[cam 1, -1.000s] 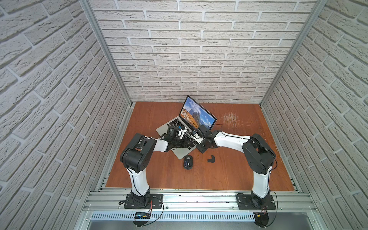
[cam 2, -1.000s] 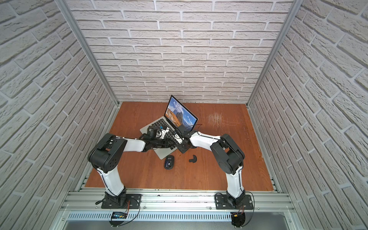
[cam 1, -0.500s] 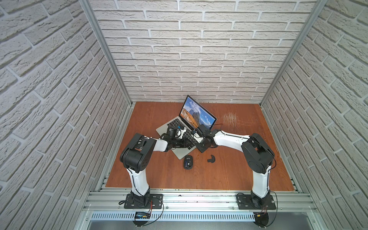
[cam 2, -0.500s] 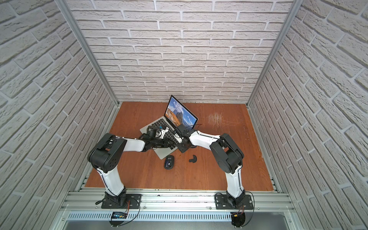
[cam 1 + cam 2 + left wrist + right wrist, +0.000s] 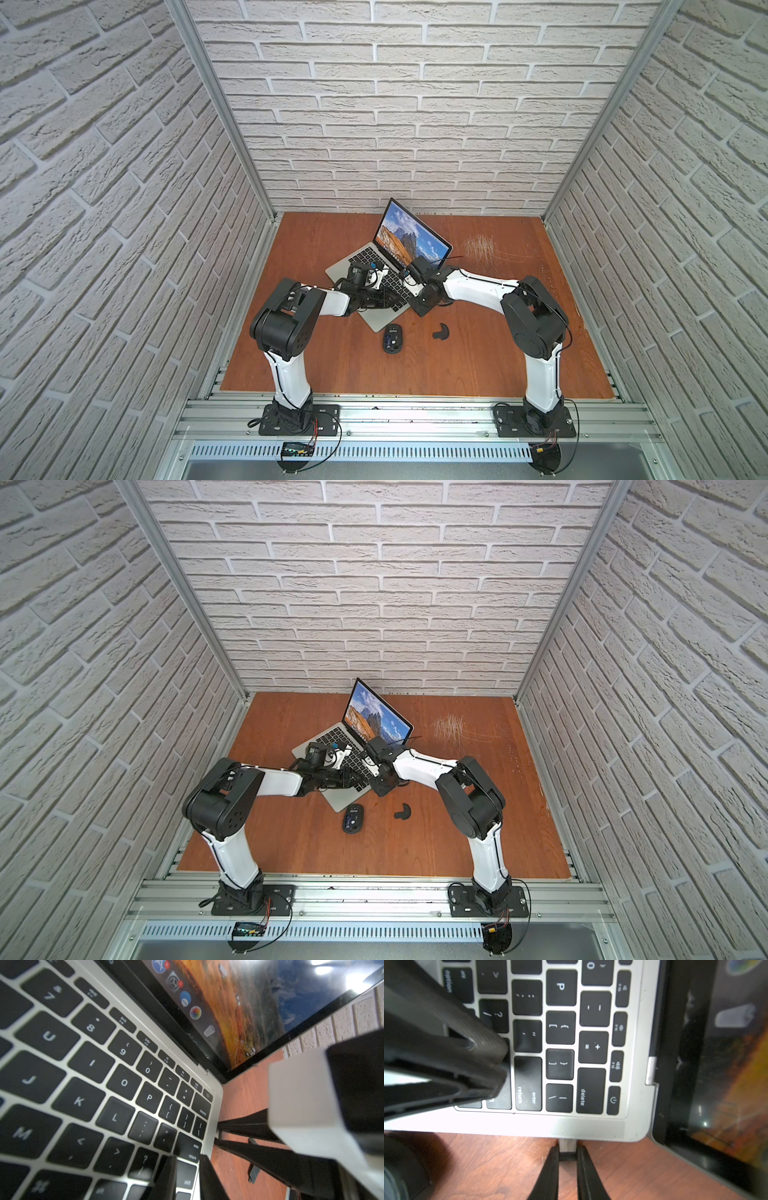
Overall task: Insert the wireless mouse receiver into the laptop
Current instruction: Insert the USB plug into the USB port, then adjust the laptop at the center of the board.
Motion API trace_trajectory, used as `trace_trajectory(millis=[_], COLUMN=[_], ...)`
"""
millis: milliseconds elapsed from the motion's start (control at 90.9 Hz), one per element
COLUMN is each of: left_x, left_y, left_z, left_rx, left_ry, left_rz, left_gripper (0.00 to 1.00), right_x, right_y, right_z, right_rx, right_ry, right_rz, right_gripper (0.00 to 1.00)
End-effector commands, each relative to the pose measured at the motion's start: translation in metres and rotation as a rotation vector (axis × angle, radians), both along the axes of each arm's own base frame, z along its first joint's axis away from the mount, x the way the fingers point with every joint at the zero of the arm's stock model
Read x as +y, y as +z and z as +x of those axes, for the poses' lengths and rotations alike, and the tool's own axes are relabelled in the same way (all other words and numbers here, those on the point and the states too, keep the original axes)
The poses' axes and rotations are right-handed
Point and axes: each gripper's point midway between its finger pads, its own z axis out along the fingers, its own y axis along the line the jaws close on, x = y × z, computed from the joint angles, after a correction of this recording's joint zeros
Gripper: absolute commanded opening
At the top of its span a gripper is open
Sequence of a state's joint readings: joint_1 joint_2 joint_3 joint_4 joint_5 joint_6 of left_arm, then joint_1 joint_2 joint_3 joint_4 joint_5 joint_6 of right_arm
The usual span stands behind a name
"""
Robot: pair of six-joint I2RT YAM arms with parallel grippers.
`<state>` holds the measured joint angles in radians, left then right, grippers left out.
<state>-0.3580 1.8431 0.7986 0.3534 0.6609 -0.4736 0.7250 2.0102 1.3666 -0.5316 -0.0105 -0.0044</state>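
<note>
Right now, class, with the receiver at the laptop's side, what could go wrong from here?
1. The right claw grips the wireless mouse receiver, part of it showing outside the laptop edge; a skewed push could jam or bend it.
2. The left claw seems to rest on keys near shift; more pressure might damage them.

Both top views sit high above the front edge of the table (image 5: pixel 457 365), angled down toward the back wall (image 5: pixel 415 124), sharing the whole surface. Left wrist view skims the laptop (image 5: pixel 124 1082) keys closely; right wrist view looks down closely; both share the return-delete corner.
</note>
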Motion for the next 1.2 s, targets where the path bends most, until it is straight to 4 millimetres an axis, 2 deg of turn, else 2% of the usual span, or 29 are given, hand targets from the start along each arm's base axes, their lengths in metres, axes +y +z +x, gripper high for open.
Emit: trace_trajectory(millis=[0,143,374,517,682,715,836,924,1012,1100,1188], left_x=[0.005,0.006,0.008,0.007,0.007,0.007,0.009,0.014,0.021,0.034,0.055], left_y=[-0.008,-0.008,-0.011,-0.012,0.0,0.005,0.029,0.045,0.067,0.083,0.083], left_z=[-0.001,0.0,-0.001,-0.003,0.0,0.002,0.009,0.013,0.014,0.008,-0.001], left_rx=[0.02,0.021,0.028,0.033,0.004,-0.009,-0.071,-0.116,-0.177,-0.219,-0.212], left_ry=[0.013,0.017,0.022,0.013,0.022,0.029,0.055,0.085,0.125,0.181,0.262], left_rz=[0.014,0.015,0.018,0.01,0.002,0.002,-0.001,0.007,0.011,0.037,0.09], left_gripper=[0.23,0.23,0.23,0.22,0.23,0.24,0.32,0.46,0.6,0.69,0.76], right_x=[-0.022,-0.017,-0.003,0.002,0.009,0.011,0.013,0.014,0.01,0.005,-0.001], right_y=[-0.034,-0.034,-0.028,-0.028,-0.005,0.011,0.042,0.068,0.086,0.091,0.08], right_z=[-0.001,0.003,0.006,0.015,0.022,0.023,0.018,0.015,0.013,0.006,-0.003], right_rx=[0.051,0.049,-0.02,-0.078,-0.12,-0.136,-0.143,-0.151,-0.145,-0.109,-0.022], right_ry=[-0.031,-0.05,-0.04,-0.039,-0.077,-0.087,-0.137,-0.191,-0.286,-0.397,-0.558], right_rz=[-0.088,-0.074,0.05,0.068,0.133,0.163,0.241,0.315,0.372,0.428,0.473], right_gripper=[0.13,0.12,0.11,0.15,0.28,0.32,0.49,0.62,0.68,0.69,0.69])
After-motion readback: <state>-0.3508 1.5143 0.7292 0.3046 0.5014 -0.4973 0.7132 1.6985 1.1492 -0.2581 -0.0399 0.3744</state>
